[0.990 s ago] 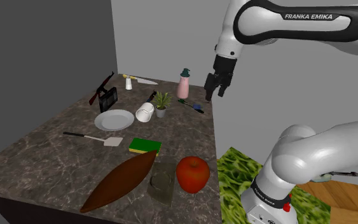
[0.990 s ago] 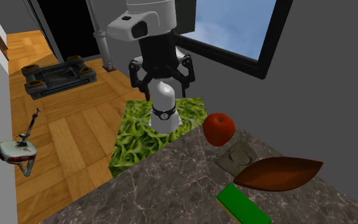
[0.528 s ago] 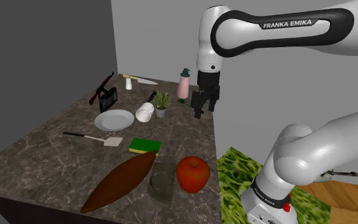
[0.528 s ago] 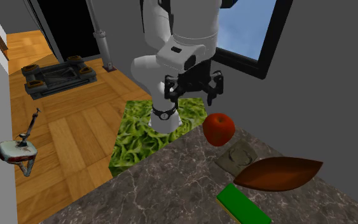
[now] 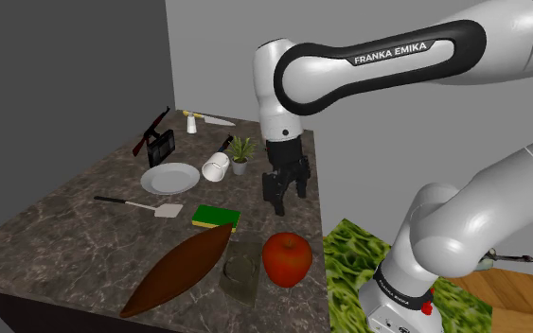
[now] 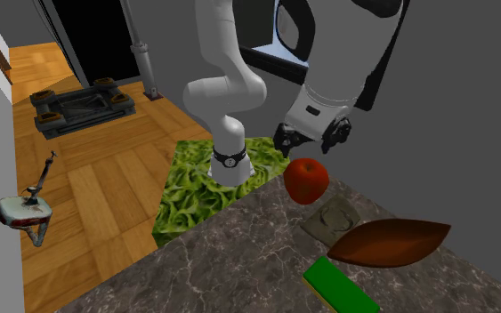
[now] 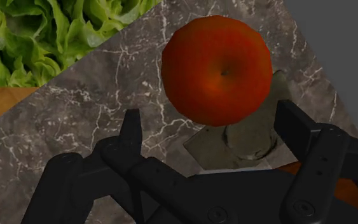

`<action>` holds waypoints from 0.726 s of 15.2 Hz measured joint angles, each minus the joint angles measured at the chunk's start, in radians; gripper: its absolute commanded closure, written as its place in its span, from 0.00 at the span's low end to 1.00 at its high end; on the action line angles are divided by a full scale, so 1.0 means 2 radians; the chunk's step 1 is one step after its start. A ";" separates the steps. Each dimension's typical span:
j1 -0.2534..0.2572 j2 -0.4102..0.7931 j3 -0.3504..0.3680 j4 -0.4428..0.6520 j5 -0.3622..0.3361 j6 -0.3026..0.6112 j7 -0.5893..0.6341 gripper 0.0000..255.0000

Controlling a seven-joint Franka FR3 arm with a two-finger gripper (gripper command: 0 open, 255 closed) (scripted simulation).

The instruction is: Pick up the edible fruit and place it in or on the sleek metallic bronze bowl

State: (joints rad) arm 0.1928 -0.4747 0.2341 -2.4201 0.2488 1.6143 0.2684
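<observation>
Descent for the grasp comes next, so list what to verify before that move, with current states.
1. End effector open: ok, fingers apart.
2. Round red apple unheld on the dark marble table: ok.
3. Apple ahead between the fingers in the wrist view: ok.
4. Long brown leaf-shaped bowl empty: ok.
5. Finger gap wide enough for the apple: cannot tell.

The apple [image 5: 287, 258] was red, the bowl [image 5: 177, 271] reddish-brown, the counter [image 5: 65, 232] dark marble veined white, the sponge [image 5: 215, 217] green and yellow, the gripper [image 5: 286, 194] black.
</observation>
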 measured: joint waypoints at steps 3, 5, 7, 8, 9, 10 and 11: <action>0.013 0.028 0.019 0.002 0.017 0.003 0.016 0.00; 0.016 0.031 0.024 -0.008 0.021 0.013 0.018 0.00; 0.018 0.033 0.027 -0.020 0.025 0.025 0.018 0.00; 0.019 0.030 0.028 -0.028 0.026 0.031 0.018 0.00; 0.021 0.031 0.030 -0.034 0.028 0.038 0.018 0.00; 0.022 0.030 0.031 -0.039 0.030 0.042 0.018 0.00; 0.021 0.031 0.031 -0.041 0.030 0.044 0.017 0.00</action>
State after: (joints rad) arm 0.2357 -0.4135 0.2969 -2.5027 0.3085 1.7029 0.3027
